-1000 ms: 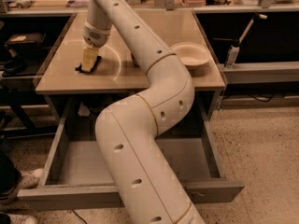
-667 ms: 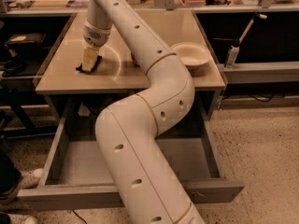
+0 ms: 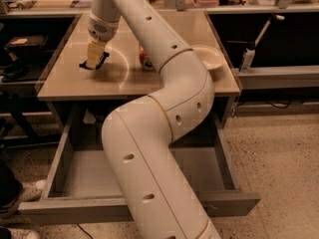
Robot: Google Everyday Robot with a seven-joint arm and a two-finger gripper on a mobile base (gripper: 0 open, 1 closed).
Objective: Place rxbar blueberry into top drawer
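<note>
One pincer (image 3: 94, 59) at bench (image 3: 65, 86) left, clamped on one rxbar blueberry (image 3: 84, 65); one top drawer (image 3: 89, 176) stood open below; one bowl (image 3: 212, 59).

Gripper (image 3: 94, 59) is positioned over the left part of the tan tabletop (image 3: 119, 81), meeting the rxbar blueberry (image 3: 102, 59), which hangs tilted in its grip. An orange soda can (image 3: 144, 59), partly hidden by the arm (image 3: 164, 113), stands near the tabletop's centre. A pale bowl (image 3: 212, 59) rests at the tabletop's right edge. The top drawer (image 3: 75, 210) stands pulled out below the tabletop, its bare bottom exposed.
</note>
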